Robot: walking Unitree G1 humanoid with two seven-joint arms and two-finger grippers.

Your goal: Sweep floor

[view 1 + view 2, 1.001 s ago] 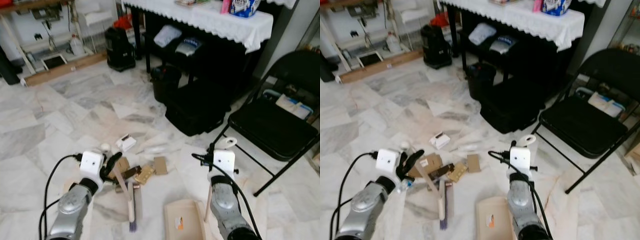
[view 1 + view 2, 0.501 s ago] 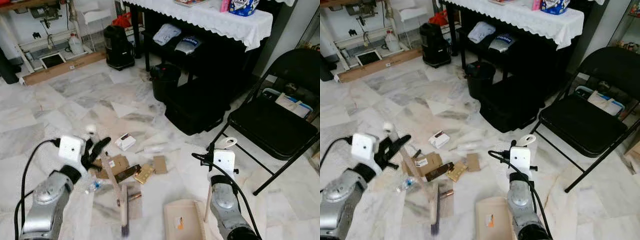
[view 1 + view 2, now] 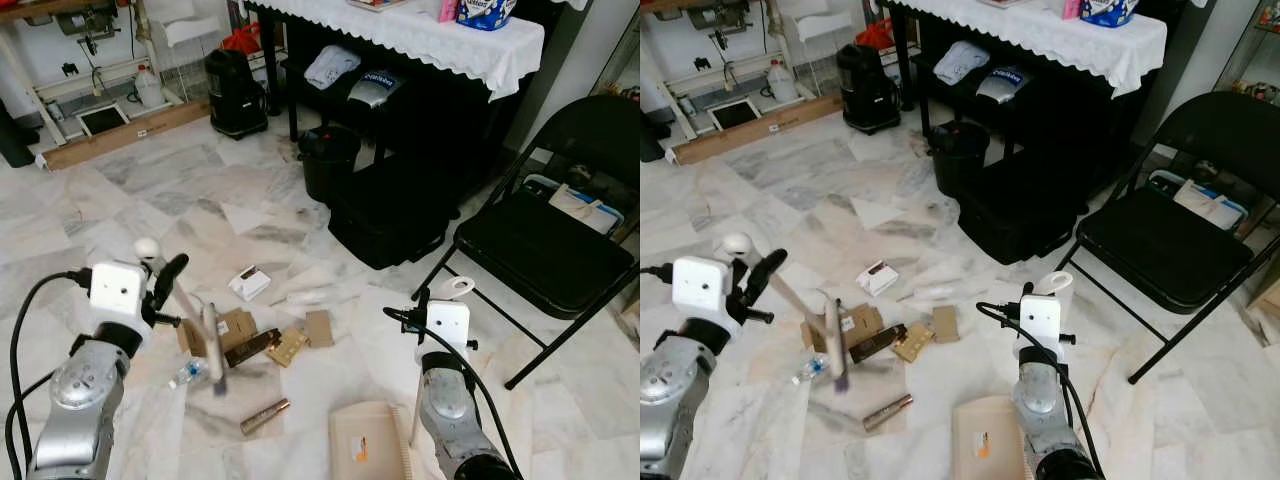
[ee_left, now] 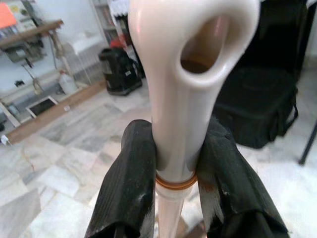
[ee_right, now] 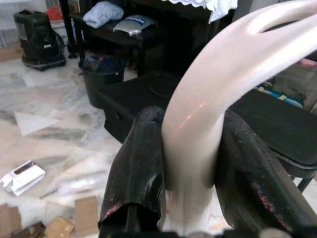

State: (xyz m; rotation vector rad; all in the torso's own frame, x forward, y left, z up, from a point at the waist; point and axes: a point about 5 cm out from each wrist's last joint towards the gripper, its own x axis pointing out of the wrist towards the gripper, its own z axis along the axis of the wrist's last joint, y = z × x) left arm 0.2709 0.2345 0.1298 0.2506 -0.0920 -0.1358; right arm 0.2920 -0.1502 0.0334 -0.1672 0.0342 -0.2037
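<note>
Two tools are in my grip, one per arm, arranged for a sweep-and-collect routine. My left gripper is clamped on the upper end of the broom handle, both fingers pressed against the cream shaft just below its hanging loop. I hold the broom slanted down and forward so the brush head reaches the litter; I judge this sets up a stroke that pulls the litter back toward the pan.

My right gripper is closed round the curved cream handle of the dustpan, which lies flat on the marble floor just in front of me, near the folding chair.

Litter lies between broom and pan: cardboard scraps, a small white box, a brown tube and a clear bottle. None has reached the pan yet, so I judge the sweep is at an early stage.
</note>
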